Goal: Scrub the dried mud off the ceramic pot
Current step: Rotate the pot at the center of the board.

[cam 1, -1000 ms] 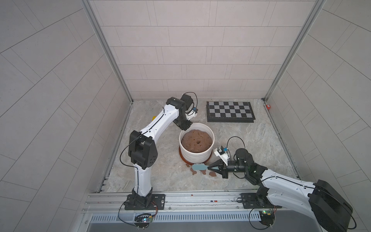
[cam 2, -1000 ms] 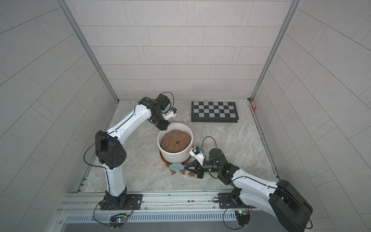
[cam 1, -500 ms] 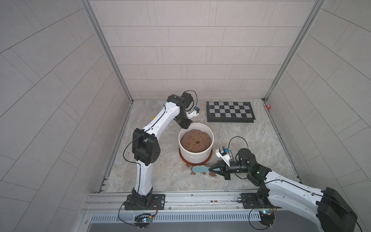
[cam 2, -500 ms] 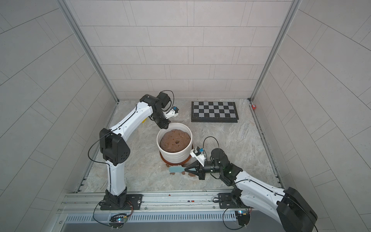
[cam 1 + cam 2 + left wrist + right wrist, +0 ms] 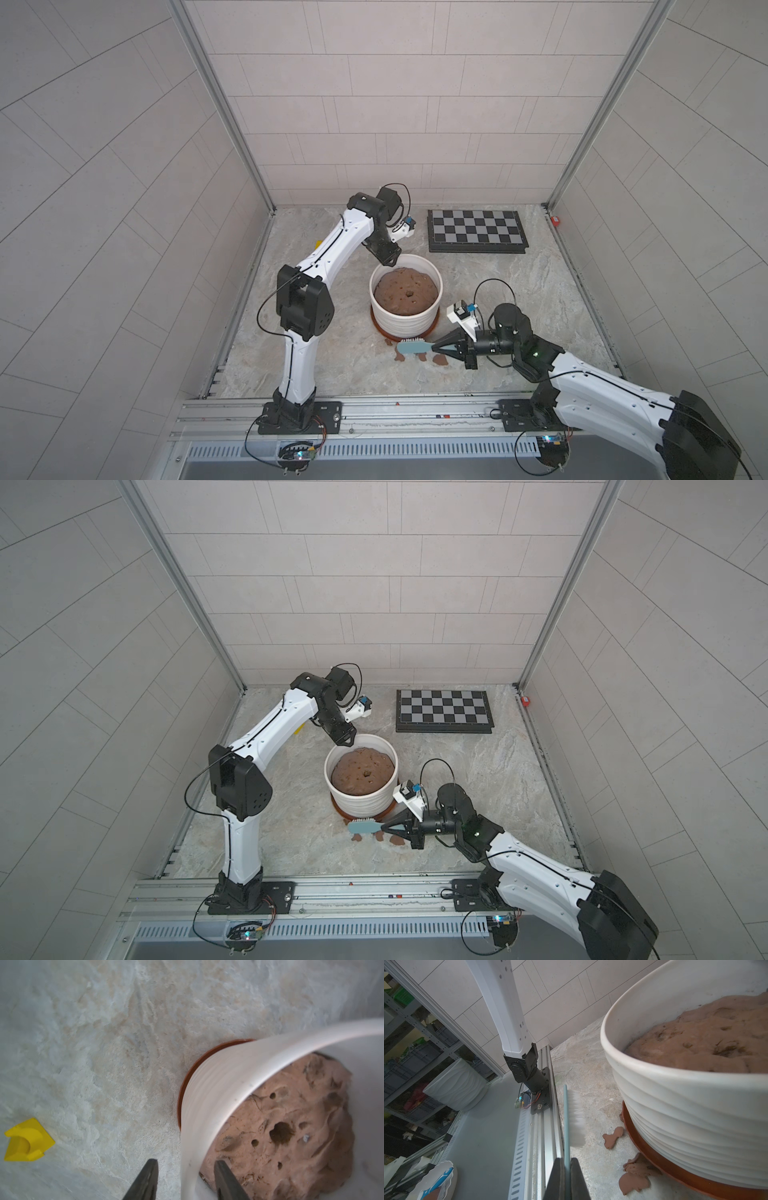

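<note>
In both top views the ceramic pot (image 5: 405, 327) stands on an orange-brown saucer (image 5: 377, 327) in the middle of the counter (image 5: 519, 291), filled with a brown soil mound (image 5: 399, 293). The left fingers (image 5: 390, 261) hang at its far-left rim, probably placed to steady the pot against sideways brush pressure. The right fingers (image 5: 451, 337) come in low from the right on the near side. They hold a teal brush (image 5: 411, 345) level, just beside the pot's base. The dried mud (image 5: 440, 360) lies as flakes on the counter under and beside the brush, close to the saucer. A chessboard (image 5: 476, 230) sits far right, well apart.

The left wrist view shows the left fingers (image 5: 149, 1180) spread, one outside the wall and one over the soil. The rim (image 5: 188, 1176) runs between them with a gap on each side, so they straddle it without gripping.

The right wrist view shows the right fingers (image 5: 577, 1180) pressed together on the brush's thin handle (image 5: 566, 1136). Its white bristles (image 5: 576, 1118) are turned toward the ribbed wall but are apart from it. That wall looks clean here, and dried mud (image 5: 612, 1137) rests at the saucer's edge. The scrubbing seems largely done, unless blotches remain on a hidden side.
</note>
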